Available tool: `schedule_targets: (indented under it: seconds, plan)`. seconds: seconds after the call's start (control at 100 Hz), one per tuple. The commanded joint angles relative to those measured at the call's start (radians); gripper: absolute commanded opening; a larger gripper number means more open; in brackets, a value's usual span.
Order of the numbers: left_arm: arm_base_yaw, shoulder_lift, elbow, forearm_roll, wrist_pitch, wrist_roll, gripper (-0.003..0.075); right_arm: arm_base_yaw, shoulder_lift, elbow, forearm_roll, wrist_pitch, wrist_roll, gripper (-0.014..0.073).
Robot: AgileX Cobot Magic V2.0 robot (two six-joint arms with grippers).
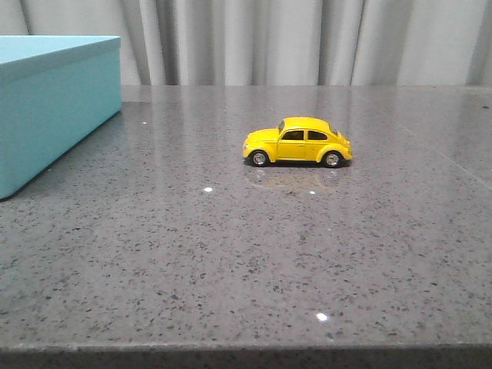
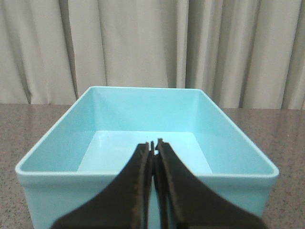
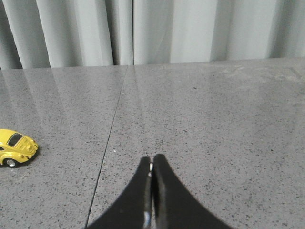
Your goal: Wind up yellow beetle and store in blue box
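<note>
The yellow beetle stands on its wheels on the grey speckled table, side-on in the front view, right of centre. It also shows in the right wrist view. The blue box sits at the far left of the table. In the left wrist view the blue box is open-topped and empty. My left gripper is shut and empty, hanging over the box's near rim. My right gripper is shut and empty above bare table, apart from the beetle. Neither gripper shows in the front view.
The grey stone table has a thin seam line running across it. Pale curtains hang behind the far edge. The table's front edge runs along the bottom of the front view.
</note>
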Motion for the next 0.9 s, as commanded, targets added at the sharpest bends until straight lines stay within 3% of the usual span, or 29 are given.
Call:
schedule_targets:
  seconds: [0.0,0.52,0.89]
  plan:
    - [0.0,0.066,-0.08,-0.013,-0.059,-0.006,-0.0019,0.002,0.066,-0.077,0.005,-0.026,-0.003,-0.0059]
    - [0.0,0.387,-0.302,-0.015,-0.036,-0.006,-0.0019,0.002,0.393,-0.329,0.007,0.043,-0.004,-0.0059]
    - [0.0,0.406,-0.305,-0.015,-0.044,-0.006,-0.0019,0.002,0.413,-0.342,0.024,0.062,-0.004,-0.0059]
